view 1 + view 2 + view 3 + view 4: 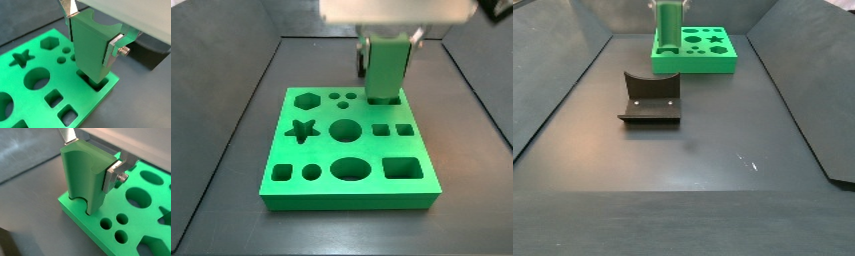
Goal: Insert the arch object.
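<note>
My gripper (91,30) is shut on the arch object (90,47), a dull green block with a semicircular notch, held upright between the silver fingers (113,47). Its lower end is just above an arch-shaped hole at a corner of the bright green board (30,92). In a wrist view the arch object (83,178) is held over the hole at the board's edge (77,218). In both side views the block (385,70) (669,25) hangs above the board (352,190) (714,60), under the gripper (388,40).
The board has several other shaped holes: star (301,129), hexagon (306,100), circles (346,129), squares (402,166). The dark fixture (648,100) stands on the floor in front of the board; it also shows in a wrist view (150,52). Dark walls surround the floor.
</note>
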